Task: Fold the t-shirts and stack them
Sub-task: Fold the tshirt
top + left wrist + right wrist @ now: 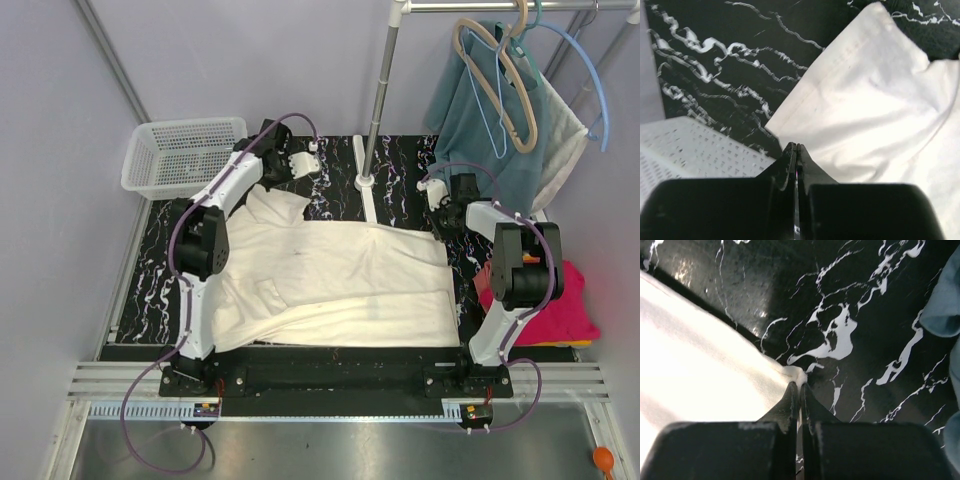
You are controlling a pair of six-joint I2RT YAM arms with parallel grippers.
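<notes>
Between left fingers (786, 167) and right fingers (789, 402): large cream cotton t-shirt (340, 275). Left of left fingers, white mesh plastic basket (190, 124); right of right fingers, teal-blue hanging cloth (468, 125).

We see bare bench (143, 270) left of the cream t-shirt (340, 275); the basket (185, 155), rack pole (378, 100) and hanging teal garment (480, 130) crowd the back.

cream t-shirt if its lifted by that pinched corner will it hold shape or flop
Probably floppy: the cream t-shirt lies in soft wrinkles, so it should sag from the corner the right tool pinches. Likely light, as thin cloth bunches at that pinch. Most of it rests on the table, so it may drag.
</notes>
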